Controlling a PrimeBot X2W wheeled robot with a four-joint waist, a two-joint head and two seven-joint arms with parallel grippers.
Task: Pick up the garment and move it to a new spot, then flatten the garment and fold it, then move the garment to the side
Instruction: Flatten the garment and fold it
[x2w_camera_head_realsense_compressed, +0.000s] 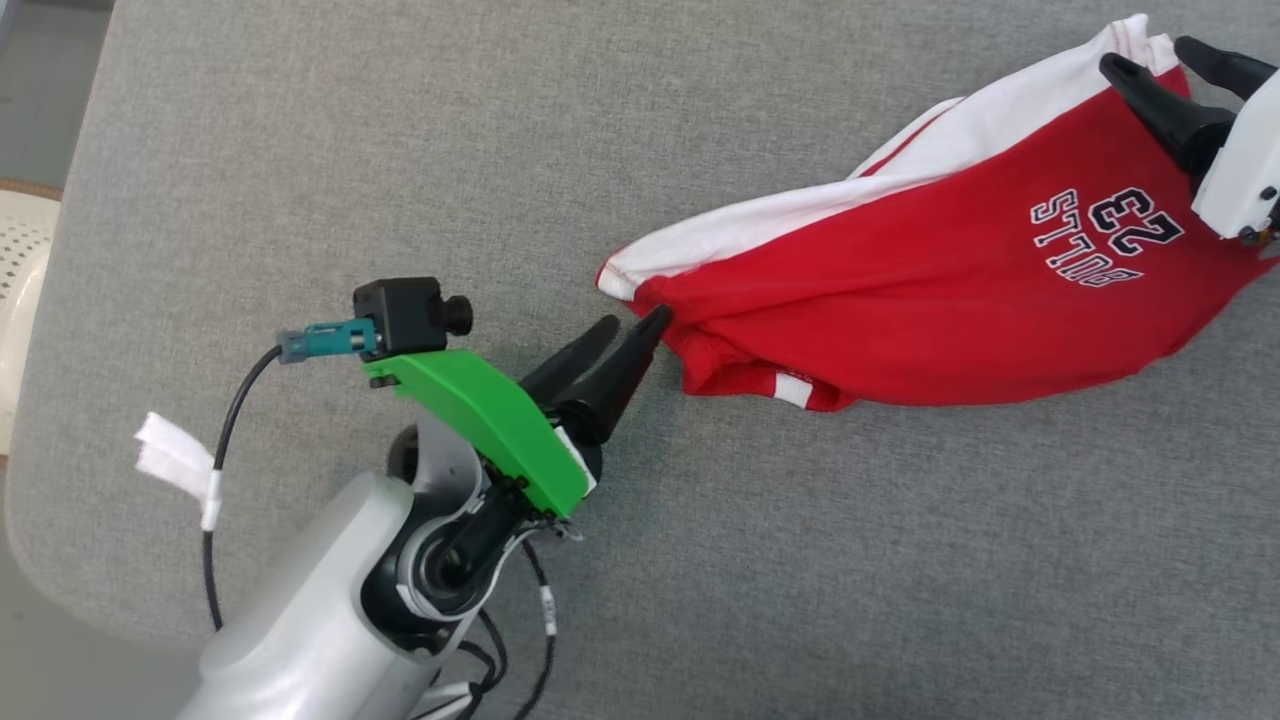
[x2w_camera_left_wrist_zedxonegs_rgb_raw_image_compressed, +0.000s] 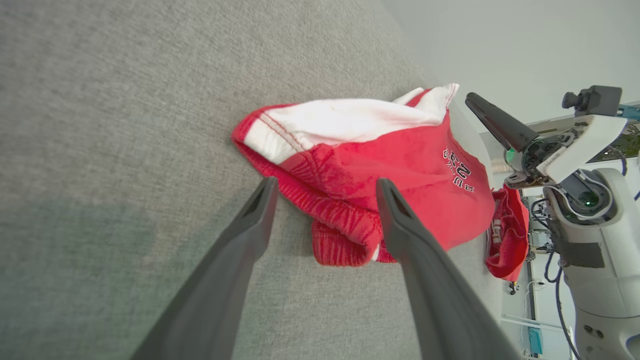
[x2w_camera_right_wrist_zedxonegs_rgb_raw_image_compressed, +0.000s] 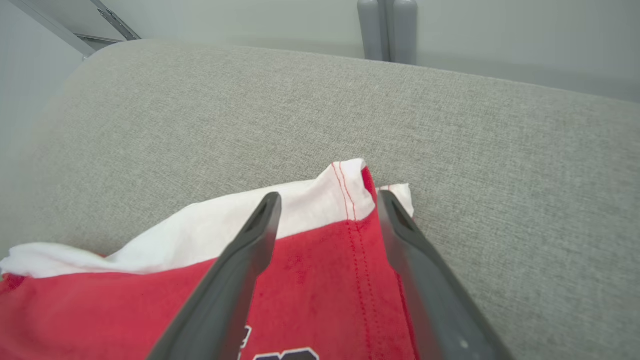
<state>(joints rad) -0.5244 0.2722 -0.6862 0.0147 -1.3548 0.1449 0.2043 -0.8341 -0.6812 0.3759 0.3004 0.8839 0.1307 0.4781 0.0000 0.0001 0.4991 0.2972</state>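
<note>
Red-and-white garment (x2w_camera_head_realsense_compressed: 930, 300) bunched on grey desk (x2w_camera_head_realsense_compressed: 400, 150). Left end effector (x2w_camera_head_realsense_compressed: 636, 318), right end effector (x2w_camera_head_realsense_compressed: 1148, 55) at opposite ends, both spread apart.

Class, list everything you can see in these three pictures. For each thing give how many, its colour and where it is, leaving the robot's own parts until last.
garment: one, red with white panels and dark lettering, crumpled on the right of the padded surface.
padded surface: one, grey, under the garment.
perforated object: one, cream, at the head view's left edge, beside the surface.
posts: two, grey, beyond the surface's far edge.
green mount: one, on the left wrist.
left fingers: two, dark, open, tips at the garment's left end.
right fingers: two, dark, open, over the garment's white-edged corner.
</note>
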